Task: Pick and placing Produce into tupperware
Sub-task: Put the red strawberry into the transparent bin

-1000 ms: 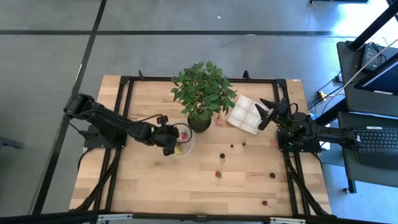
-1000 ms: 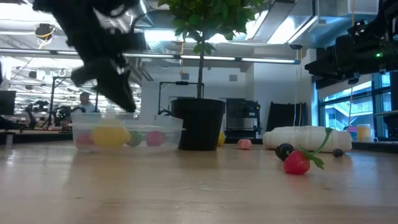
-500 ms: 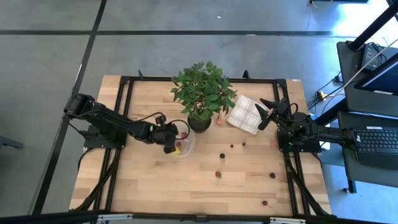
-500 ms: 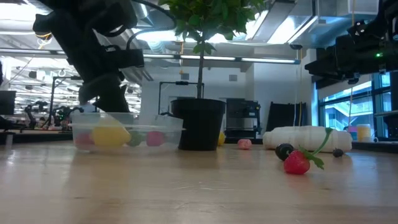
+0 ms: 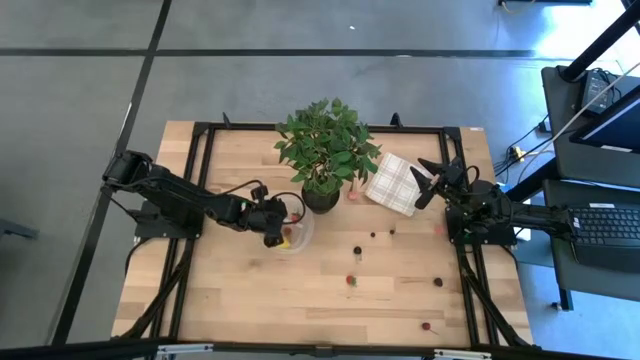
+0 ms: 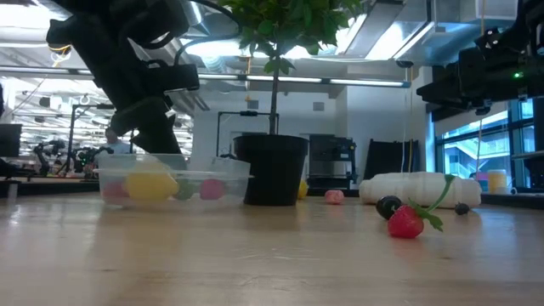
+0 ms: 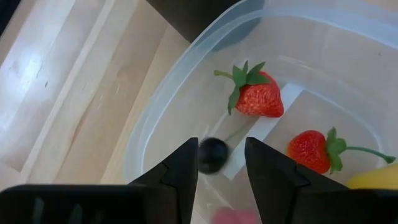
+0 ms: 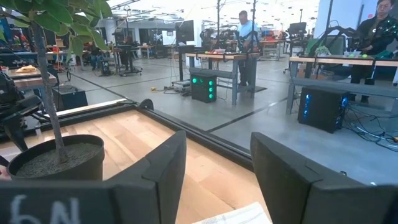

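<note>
Your left gripper point(image 7: 221, 163) hangs over the tupperware point(image 7: 155, 106), fingers a little apart with a dark berry point(image 7: 213, 154) in the gap, and I cannot tell whether it is gripped or already let go. Inside the container you have two strawberries point(image 7: 260, 96) and something yellow, so part of the job looks done, but several pieces lie loose on the table point(image 5: 240, 300), among them a strawberry point(image 6: 406, 221) and a dark berry beside it. Your right gripper point(image 5: 428, 186) waits raised over the checked cloth point(image 5: 393, 182), fingers apart and empty.
</note>
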`<move>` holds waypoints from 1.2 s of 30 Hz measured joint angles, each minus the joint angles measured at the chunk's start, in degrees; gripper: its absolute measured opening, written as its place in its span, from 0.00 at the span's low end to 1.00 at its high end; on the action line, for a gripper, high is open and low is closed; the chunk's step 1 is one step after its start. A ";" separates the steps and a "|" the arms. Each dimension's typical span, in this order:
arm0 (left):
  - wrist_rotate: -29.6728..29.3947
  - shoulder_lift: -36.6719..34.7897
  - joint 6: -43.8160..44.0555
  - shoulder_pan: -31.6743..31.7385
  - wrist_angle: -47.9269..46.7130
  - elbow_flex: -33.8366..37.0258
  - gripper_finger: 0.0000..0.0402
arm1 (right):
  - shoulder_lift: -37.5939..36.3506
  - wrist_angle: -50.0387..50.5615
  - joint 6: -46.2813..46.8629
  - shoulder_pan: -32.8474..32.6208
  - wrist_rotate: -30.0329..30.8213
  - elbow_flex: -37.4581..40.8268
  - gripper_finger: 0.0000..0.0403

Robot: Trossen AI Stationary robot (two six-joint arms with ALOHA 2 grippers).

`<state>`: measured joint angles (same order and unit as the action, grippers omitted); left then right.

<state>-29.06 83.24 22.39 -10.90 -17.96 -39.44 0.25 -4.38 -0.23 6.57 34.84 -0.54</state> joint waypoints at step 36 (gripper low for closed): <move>18.08 -38.24 -9.03 -5.97 58.52 36.97 0.31 | -0.02 -0.04 1.45 -0.01 0.01 0.00 0.45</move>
<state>-10.98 45.00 13.36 -16.86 40.56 -2.47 0.23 -4.42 1.22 6.57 34.85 -0.54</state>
